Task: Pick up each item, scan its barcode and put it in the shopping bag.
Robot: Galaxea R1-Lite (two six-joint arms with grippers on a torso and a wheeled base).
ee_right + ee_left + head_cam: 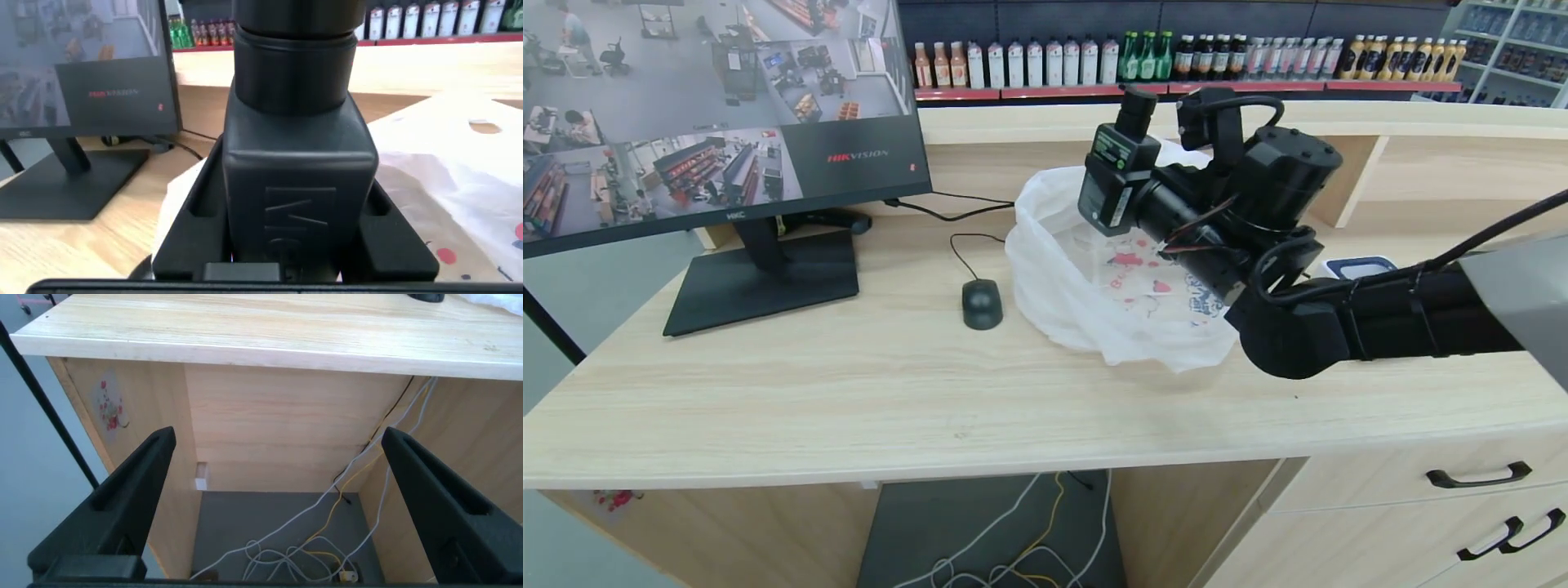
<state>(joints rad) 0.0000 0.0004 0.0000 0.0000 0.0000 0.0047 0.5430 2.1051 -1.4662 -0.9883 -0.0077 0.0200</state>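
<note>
A white plastic shopping bag stands open on the wooden counter, right of the middle. Above its mouth my right gripper is shut on a black bottle, whose cap points up. In the right wrist view the bottle sits between the gripper's two fingers, with the bag behind it. My left gripper hangs open and holds nothing. It is below the counter's front edge, facing the recess under the desk. A small white item with a dark blue top lies behind the right arm.
A monitor on a black stand fills the back left. A black mouse lies left of the bag, its cable running back. Loose cables hang under the desk. Drawers are at the front right, and bottle shelves stand behind.
</note>
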